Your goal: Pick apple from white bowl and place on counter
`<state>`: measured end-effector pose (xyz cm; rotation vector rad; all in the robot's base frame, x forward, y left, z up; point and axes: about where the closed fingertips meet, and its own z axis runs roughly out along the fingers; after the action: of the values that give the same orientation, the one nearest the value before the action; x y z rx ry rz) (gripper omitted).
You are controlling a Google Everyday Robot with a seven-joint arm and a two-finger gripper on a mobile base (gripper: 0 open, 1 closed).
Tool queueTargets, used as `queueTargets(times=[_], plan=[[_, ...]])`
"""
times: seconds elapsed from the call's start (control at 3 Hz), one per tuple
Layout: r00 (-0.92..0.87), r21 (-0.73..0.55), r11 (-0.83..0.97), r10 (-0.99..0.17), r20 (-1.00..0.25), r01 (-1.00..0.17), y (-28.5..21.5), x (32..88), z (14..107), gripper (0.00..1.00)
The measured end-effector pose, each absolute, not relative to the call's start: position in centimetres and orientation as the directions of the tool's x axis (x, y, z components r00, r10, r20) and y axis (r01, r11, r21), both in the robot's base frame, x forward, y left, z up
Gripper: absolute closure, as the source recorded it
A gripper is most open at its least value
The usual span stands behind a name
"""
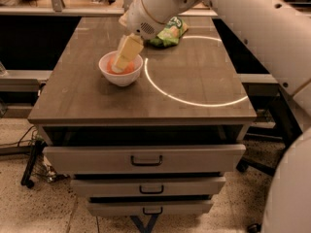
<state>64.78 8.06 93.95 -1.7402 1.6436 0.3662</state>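
Pincer (119,67) down inside the white bowl (121,78), right over the apple (129,68); spread or pinching, impossible to tell. Only red-orange slivers of apple showing either side, low in the bowl. Bowl on the counter's (194,76) left part, beside a bright ring (194,103); green bag (170,31) behind.

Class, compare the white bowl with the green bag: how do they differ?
The white bowl is round and plain; the green bag is crumpled and printed. The bowl holds the apple, with the end effector reaching into it; the bag lies farther back. Both rest on the counter.
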Motion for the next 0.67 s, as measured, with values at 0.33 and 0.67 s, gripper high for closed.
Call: queueTargets(times=[0.33, 0.67], plan=[[0.145, -0.294, 0.065, -0.757, -0.637, -0.954, 8.8, 66.5, 93.4, 0.13], [0.127, -0.287, 0.075, -0.771, -0.624, -0.955, 8.7, 67.7, 92.5, 0.17]])
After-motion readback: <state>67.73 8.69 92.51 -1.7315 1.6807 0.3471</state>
